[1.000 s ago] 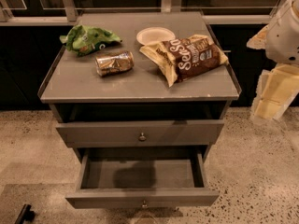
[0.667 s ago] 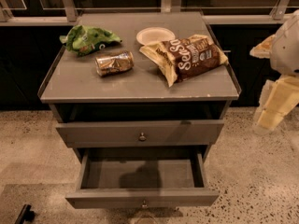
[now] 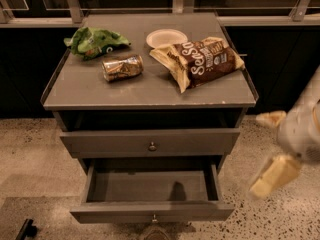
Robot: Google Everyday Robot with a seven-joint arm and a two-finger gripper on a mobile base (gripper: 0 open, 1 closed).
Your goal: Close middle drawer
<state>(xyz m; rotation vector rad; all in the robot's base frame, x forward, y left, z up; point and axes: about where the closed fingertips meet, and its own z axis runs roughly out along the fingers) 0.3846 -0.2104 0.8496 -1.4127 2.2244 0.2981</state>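
The middle drawer [image 3: 150, 186] is pulled far out of the grey cabinet. It is wide, shallow and empty, and its low front panel [image 3: 152, 212] carries a small round knob [image 3: 154, 218]. Above it, the taller top drawer [image 3: 150, 143] with its own knob stands slightly out. The lowest drawer is hidden under the open one. My gripper [image 3: 270, 149] hangs in the air to the right of the cabinet, just above the height of its top and apart from it. Its two cream fingers [image 3: 276, 176] are spread, with nothing between them.
On the cabinet top [image 3: 150, 91] lie a green bag [image 3: 94, 41], a crushed can [image 3: 122, 67], a white bowl [image 3: 166, 37] and a brown chip bag [image 3: 200, 61]. Speckled floor [image 3: 30, 149] surrounds the cabinet. A dark object [image 3: 26, 229] lies at the bottom left.
My gripper has moved down and a little left along the cabinet's right side, from well above tabletop height to just above it. The drawers and the things on top have not moved.
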